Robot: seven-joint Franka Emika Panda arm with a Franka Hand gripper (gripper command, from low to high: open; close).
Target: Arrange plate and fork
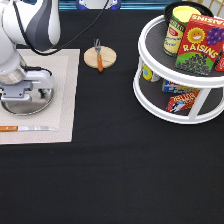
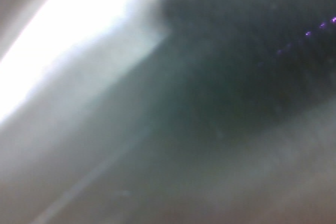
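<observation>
— Looking down at what, nearest you first?

— Nearest the exterior view's bottom, at its left edge, a knife (image 1: 25, 128) lies flat on the pale placemat (image 1: 67, 100). Just above it on that mat sits the plate (image 1: 27, 102), and my gripper (image 1: 25, 92) is down over the plate's upper part.

— Are you holding the plate?

— I cannot tell; the hand's body covers the spot, so neither contact nor how wide I stand shows. My wrist view is only a blur of light and dark.

— And the fork?

— Farther up, off the mat on the black table (image 1: 110, 170), the fork (image 1: 99, 57) lies across the round wooden coaster (image 1: 100, 57), well apart from the plate.

— Anything else?

— At the exterior view's right stands a white two-tier turntable (image 1: 180, 75), with a can (image 1: 178, 27) and a raisin box (image 1: 200, 45) on top.
</observation>
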